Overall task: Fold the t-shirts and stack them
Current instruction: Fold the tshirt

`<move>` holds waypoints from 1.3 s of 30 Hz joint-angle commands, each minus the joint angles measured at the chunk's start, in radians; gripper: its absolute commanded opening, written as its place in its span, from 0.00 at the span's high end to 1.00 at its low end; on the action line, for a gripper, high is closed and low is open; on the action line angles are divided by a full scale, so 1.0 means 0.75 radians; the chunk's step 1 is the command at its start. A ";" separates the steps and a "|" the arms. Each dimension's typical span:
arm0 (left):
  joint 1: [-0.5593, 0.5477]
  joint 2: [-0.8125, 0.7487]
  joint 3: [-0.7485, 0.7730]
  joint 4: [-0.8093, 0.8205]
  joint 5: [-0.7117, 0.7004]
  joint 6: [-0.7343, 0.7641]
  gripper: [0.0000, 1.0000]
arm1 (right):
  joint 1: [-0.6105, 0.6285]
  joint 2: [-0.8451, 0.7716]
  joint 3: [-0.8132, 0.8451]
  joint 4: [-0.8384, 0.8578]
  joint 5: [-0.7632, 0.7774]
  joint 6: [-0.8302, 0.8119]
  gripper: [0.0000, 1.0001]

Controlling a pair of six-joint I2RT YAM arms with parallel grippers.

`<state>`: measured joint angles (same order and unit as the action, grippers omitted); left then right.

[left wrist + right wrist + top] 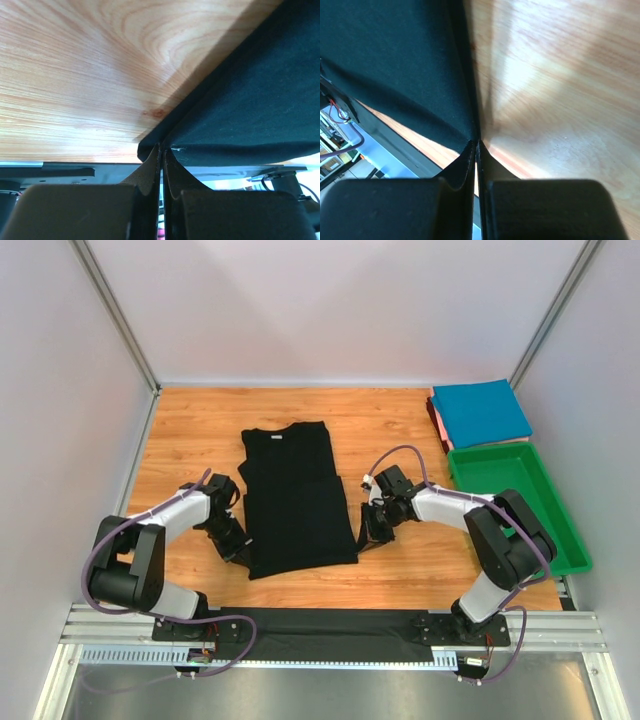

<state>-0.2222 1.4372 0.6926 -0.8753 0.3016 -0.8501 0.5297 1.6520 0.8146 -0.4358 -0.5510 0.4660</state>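
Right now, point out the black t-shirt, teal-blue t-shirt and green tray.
black t-shirt (295,505), top external view, middle of folded body
teal-blue t-shirt (482,412), top external view, centre of top face
green tray (498,476), top external view, bare floor

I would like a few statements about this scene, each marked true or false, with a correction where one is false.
1. The left gripper and the right gripper each pinch a near corner of the black t-shirt. True.
2. The black t-shirt lies in the green tray. False: it lies on the table.
3. The teal-blue shirt lies folded on the reddish shirt. True.
4. The green tray stands on the robot's left. False: it stands on the right.
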 commanded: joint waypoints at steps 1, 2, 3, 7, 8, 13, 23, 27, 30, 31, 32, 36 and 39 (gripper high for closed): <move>-0.006 0.027 -0.011 -0.054 -0.044 0.000 1.00 | 0.006 -0.033 -0.051 0.060 0.019 0.013 1.00; -0.008 0.035 -0.013 -0.054 -0.046 0.000 1.00 | 0.006 -0.035 -0.055 0.062 0.023 0.015 1.00; -0.008 0.039 -0.009 -0.064 -0.056 -0.002 1.00 | 0.006 -0.037 -0.059 0.066 0.027 0.015 1.00; -0.019 0.035 0.009 -0.115 -0.087 -0.010 0.84 | 0.006 -0.035 -0.021 0.019 0.051 0.009 1.00; -0.021 0.027 0.015 -0.140 -0.089 -0.008 0.80 | 0.006 -0.033 -0.006 0.007 0.048 0.007 1.00; -0.078 0.025 0.199 -0.307 -0.242 0.035 0.72 | 0.006 -0.073 0.081 -0.161 0.080 0.013 0.90; -0.268 0.068 0.345 -0.159 -0.079 -0.049 0.72 | 0.050 -0.098 0.256 -0.254 0.023 0.117 0.92; -0.309 0.088 0.218 -0.015 0.031 -0.128 0.72 | 0.093 -0.023 0.247 -0.052 -0.106 0.154 0.93; -0.350 0.066 0.112 0.113 0.030 -0.202 0.72 | 0.116 0.043 0.200 0.037 -0.124 0.162 0.92; -0.358 0.064 0.087 0.132 0.029 -0.218 0.72 | 0.118 0.053 0.182 0.045 -0.096 0.154 0.92; -0.366 0.064 0.069 0.136 0.023 -0.245 0.72 | 0.114 0.057 0.127 0.049 -0.071 0.142 0.92; -0.381 0.078 0.044 0.038 -0.093 -0.235 0.71 | 0.108 0.066 0.039 0.025 0.002 0.044 0.93; -0.381 0.088 0.087 -0.001 -0.118 -0.214 0.71 | 0.110 0.070 0.061 -0.036 0.086 0.007 0.94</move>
<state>-0.5037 1.4963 0.7250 -0.8452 0.2596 -1.0016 0.6140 1.7035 0.8440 -0.4625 -0.5537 0.5278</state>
